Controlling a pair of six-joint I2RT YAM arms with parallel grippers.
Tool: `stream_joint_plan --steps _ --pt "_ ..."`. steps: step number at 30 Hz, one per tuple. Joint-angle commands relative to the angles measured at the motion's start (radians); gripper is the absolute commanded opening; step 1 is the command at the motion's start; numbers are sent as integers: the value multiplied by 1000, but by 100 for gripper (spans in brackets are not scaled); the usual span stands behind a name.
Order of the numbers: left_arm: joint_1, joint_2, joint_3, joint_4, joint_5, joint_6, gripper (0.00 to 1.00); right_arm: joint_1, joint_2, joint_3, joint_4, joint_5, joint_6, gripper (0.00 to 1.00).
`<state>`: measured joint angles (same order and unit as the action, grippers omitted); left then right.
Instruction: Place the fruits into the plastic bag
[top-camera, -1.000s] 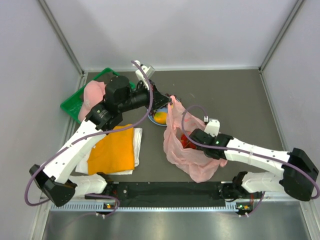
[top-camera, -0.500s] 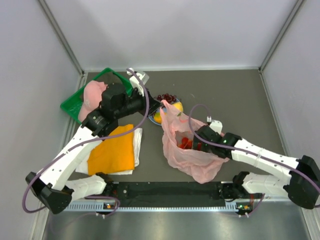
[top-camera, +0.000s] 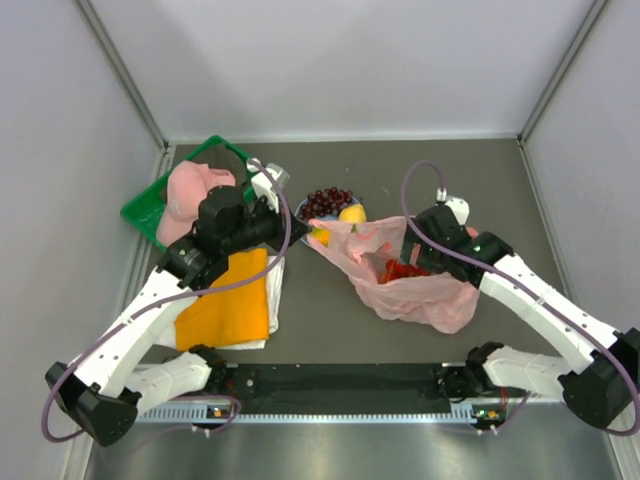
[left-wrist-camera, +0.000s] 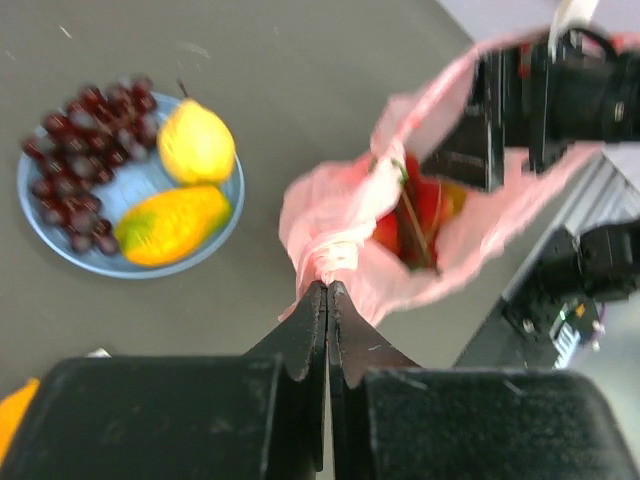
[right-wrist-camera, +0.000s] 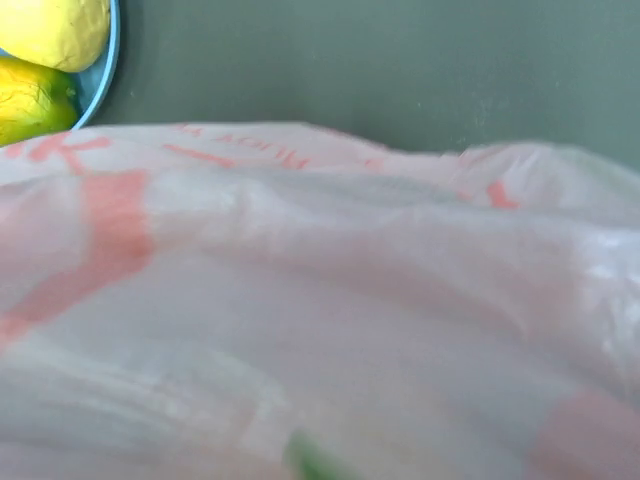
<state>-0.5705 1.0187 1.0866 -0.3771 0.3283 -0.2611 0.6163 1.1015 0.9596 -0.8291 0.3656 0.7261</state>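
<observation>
Pale walls (top-camera: 350, 70) enclosed the grey table (top-camera: 500, 180). The left gripper (left-wrist-camera: 327, 292) pinched the bag (left-wrist-camera: 330, 225); the right gripper (top-camera: 416, 254) was wide open.

Your count: three fruits on one plate, more in one bag.
You have one plastic bag (top-camera: 420, 285), and the red fruits (left-wrist-camera: 415, 210) inside it overlap too much to number. One light blue plate (left-wrist-camera: 140, 182) toward the table's far edge carries one bunch of grapes (left-wrist-camera: 85, 150), one pear (left-wrist-camera: 197, 143) and one mango (left-wrist-camera: 172, 224). At the far left corner you have one green basket (top-camera: 150, 205) with one pink cap (top-camera: 188, 192), and by the left edge one orange cloth (top-camera: 225, 300) on one white cloth (top-camera: 276, 280).
</observation>
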Motion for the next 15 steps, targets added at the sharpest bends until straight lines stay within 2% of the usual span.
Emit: stream_joint_plan --steps 1,8,12,15 --pt "4 -35 -57 15 109 31 0 -15 29 47 -5 -2 -91 99" --pt "4 -40 -83 87 323 25 0 -13 -92 28 -28 -59 -135 99" --pt "3 -39 -102 188 420 -27 0 -13 -189 30 5 -218 -203 99" --pt "4 -20 -129 219 422 -59 0 -15 -239 34 47 -370 -258 99"
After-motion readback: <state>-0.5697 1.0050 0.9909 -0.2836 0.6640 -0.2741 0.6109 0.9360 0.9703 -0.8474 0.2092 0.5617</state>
